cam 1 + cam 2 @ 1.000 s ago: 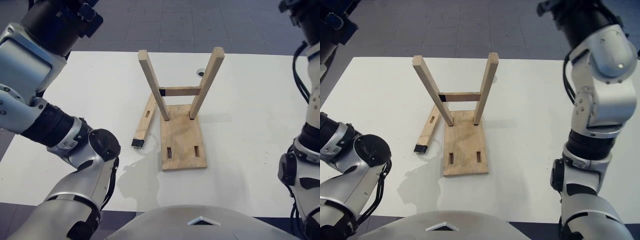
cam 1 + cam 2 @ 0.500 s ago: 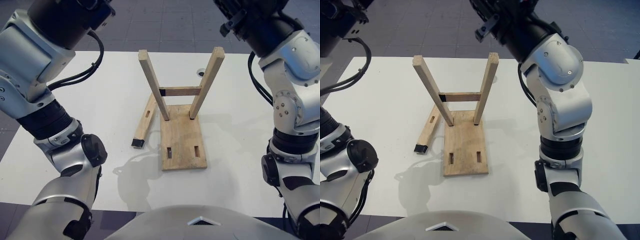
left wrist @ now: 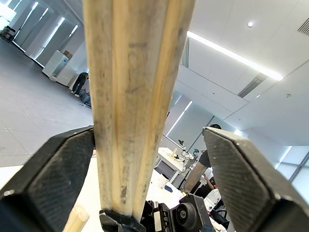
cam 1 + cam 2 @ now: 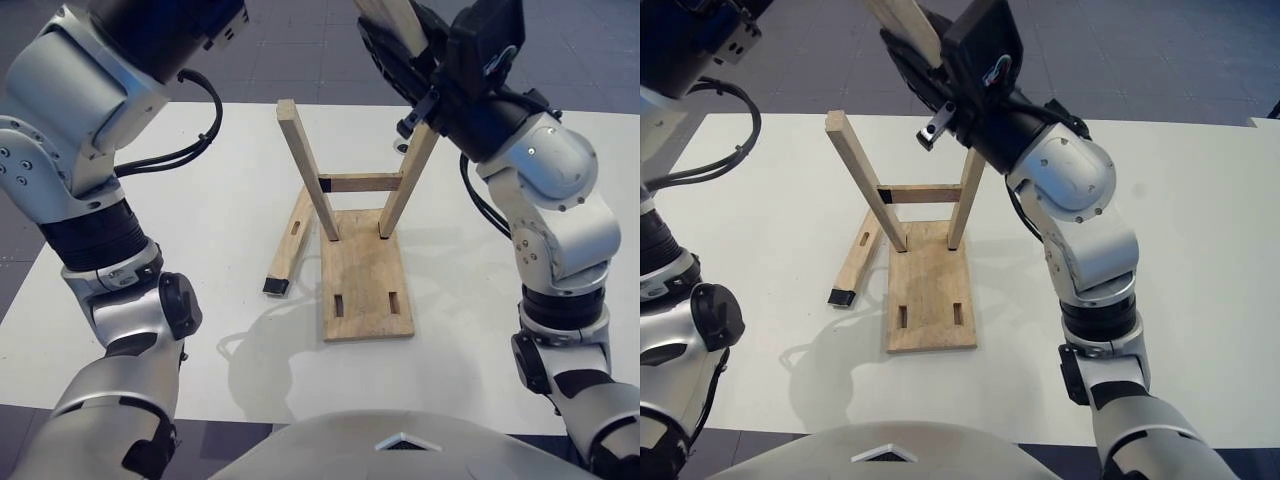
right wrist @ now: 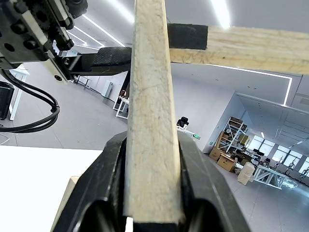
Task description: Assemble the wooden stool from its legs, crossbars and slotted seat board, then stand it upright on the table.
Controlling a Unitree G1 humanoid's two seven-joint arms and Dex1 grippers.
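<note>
Right gripper (image 5: 152,195) with leg (image 5: 150,96), now above table (image 4: 480,340)

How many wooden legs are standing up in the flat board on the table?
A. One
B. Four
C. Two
C: a left leg and a right leg stand in the far slots of the seat board, joined by a crossbar. The near slots are empty, and a third leg lies flat on the table beside the board.
</note>
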